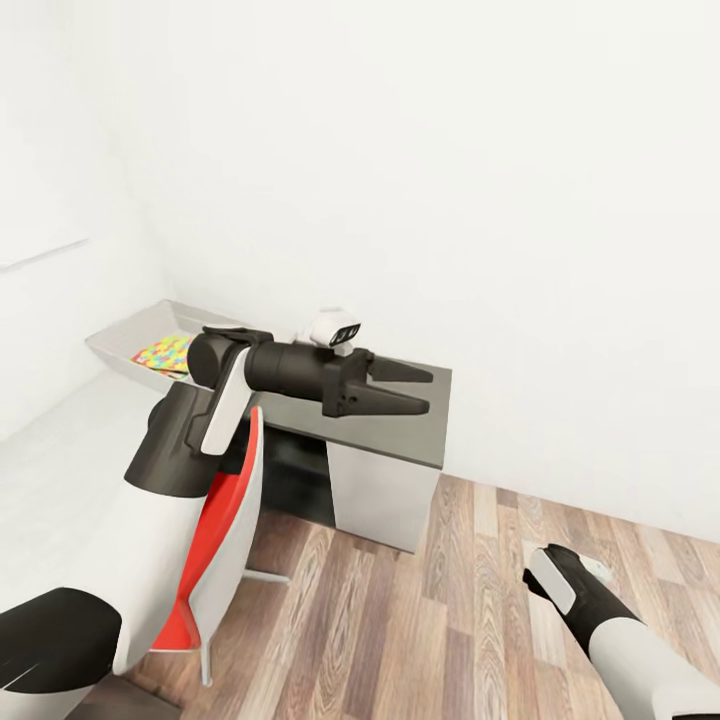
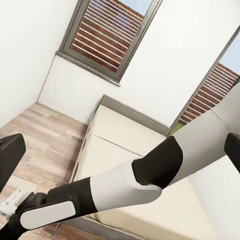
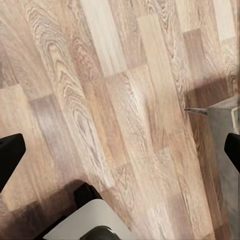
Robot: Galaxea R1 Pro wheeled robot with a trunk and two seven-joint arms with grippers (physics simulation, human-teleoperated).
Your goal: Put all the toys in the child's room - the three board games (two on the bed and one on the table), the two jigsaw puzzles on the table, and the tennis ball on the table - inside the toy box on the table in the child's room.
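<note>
Head view: the left gripper (image 1: 412, 390) hangs over the dark cabinet top (image 1: 420, 420), its fingers wide apart and empty. Behind the arm, the toy box (image 1: 125, 345) sits on the counter (image 1: 60, 480) with a jigsaw puzzle (image 1: 163, 353) inside.

Left wrist view: the bed (image 2: 125, 145) lies bare under a window (image 2: 107, 37).

Right wrist view: fingers spread wide over the plank floor (image 3: 100, 100).
</note>
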